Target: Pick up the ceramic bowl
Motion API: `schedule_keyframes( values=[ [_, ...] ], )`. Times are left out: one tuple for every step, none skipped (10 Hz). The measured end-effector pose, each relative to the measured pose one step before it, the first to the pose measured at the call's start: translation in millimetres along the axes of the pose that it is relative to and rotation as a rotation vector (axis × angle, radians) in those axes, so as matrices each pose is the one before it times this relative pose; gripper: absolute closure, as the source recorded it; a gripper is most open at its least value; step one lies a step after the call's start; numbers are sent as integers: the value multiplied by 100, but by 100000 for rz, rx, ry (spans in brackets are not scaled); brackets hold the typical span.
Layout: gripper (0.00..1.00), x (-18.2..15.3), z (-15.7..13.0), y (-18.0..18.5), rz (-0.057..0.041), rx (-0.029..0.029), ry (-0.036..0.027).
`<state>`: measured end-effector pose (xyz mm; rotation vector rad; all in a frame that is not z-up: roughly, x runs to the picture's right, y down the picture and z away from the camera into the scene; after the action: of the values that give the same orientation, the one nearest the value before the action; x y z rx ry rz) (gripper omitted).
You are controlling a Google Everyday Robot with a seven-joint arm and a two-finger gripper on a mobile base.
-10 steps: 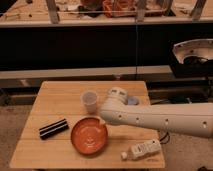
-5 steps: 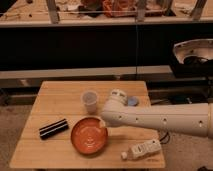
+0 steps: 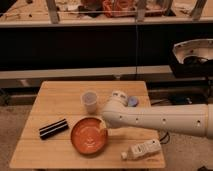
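Note:
The ceramic bowl (image 3: pixel 88 135) is wide, shallow and orange-red, with faint pale marks inside; it sits on the wooden table (image 3: pixel 55 101) near the front middle. My white arm reaches in from the right, and its gripper (image 3: pixel 103 124) is at the bowl's right rim, mostly hidden behind the arm's wrist. A small translucent plastic cup (image 3: pixel 89 101) stands upright just behind the bowl.
A black rectangular object (image 3: pixel 53 128) lies left of the bowl. A white bottle (image 3: pixel 142 149) lies on its side at the front right. A small blue item (image 3: pixel 132 101) sits behind the arm. Dark shelving runs behind the table.
The arm's end has shifted slightly down toward the bowl's right rim. The bowl and other objects have not moved.

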<state>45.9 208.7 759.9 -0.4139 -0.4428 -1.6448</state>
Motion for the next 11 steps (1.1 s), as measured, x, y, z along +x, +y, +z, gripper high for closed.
schedule_keyframes(
  values=[
    [20,-95,384,-77,-1094,512,-639],
    [20,-35,241,-48,-502,345,-335],
    [20,-45,265,2,-506,340,-361],
    [20,-43,274,-92,46,567,-281],
    [20,-73,227,-28,-26,302,-334],
    [20,-93,300,-23,-53,254,-347],
    [20,-48,320,-103,-381,259,-326],
    [20,10,267,-177,-210,301,-316],
    [20,38,211,-214,21,212,-246],
    [20,43,290,-376,70,349,-357],
    [20,138,209,-255,18,389,-273]
  ],
)
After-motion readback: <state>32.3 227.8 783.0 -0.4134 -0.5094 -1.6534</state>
